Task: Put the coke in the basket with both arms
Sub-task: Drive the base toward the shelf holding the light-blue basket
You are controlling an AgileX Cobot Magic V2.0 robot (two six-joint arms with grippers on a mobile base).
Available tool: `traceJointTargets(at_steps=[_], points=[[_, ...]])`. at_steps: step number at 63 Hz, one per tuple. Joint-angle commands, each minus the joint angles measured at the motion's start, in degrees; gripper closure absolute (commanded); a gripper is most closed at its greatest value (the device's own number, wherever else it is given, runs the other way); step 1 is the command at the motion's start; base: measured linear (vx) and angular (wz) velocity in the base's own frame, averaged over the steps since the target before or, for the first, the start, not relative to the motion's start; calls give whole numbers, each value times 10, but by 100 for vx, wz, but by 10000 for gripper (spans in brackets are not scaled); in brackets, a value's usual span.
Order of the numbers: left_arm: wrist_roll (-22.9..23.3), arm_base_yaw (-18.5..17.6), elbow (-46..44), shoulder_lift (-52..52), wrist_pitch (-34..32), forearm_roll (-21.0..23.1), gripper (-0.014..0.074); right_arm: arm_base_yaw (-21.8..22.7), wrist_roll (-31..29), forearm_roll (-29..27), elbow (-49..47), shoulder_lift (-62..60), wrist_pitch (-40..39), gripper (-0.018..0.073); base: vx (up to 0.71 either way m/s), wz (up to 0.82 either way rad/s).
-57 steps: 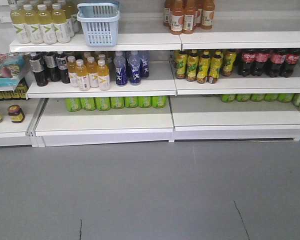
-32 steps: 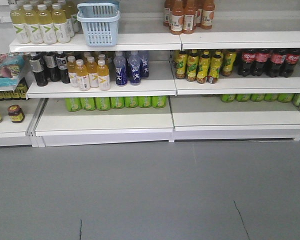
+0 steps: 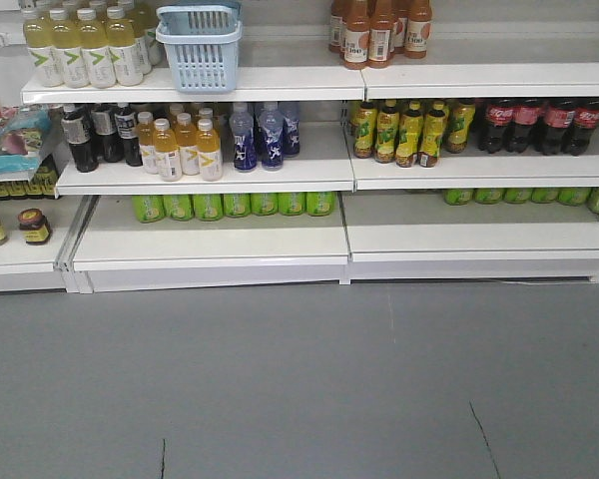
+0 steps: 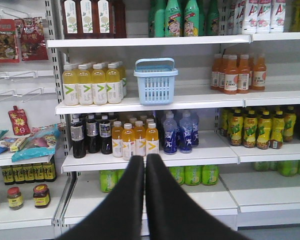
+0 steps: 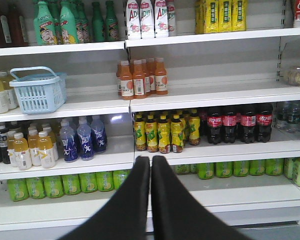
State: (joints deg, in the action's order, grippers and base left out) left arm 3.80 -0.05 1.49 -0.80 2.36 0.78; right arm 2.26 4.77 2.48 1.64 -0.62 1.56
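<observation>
Coke and basket were shelved apart.
Left gripper and right gripper, each pressed together, were shown only by wrist views.

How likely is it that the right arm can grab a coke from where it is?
Probably not yet. The coke bottles stand unblocked on their shelf, but its fingers are pressed shut, and a stretch of floor separates robot and shelf.
</observation>
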Motion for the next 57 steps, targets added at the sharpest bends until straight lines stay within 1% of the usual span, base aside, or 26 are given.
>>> traceJointTargets(at_steps=[1,22,36,57], points=[[4,-4,-10,-7,-44,6,603,5,-4,3,4,-7,-44,564,3,4],[4,-4,-10,-7,-44,6,603,5,-4,3,4,-7,-44,564,9,4],[4,-4,-10,-7,-44,6,603,5,-4,3,4,-7,-44,564,16,-1],[4,-4,-10,-7,-44,6,603,5,-4,3,4,-7,-44,564,19,10]])
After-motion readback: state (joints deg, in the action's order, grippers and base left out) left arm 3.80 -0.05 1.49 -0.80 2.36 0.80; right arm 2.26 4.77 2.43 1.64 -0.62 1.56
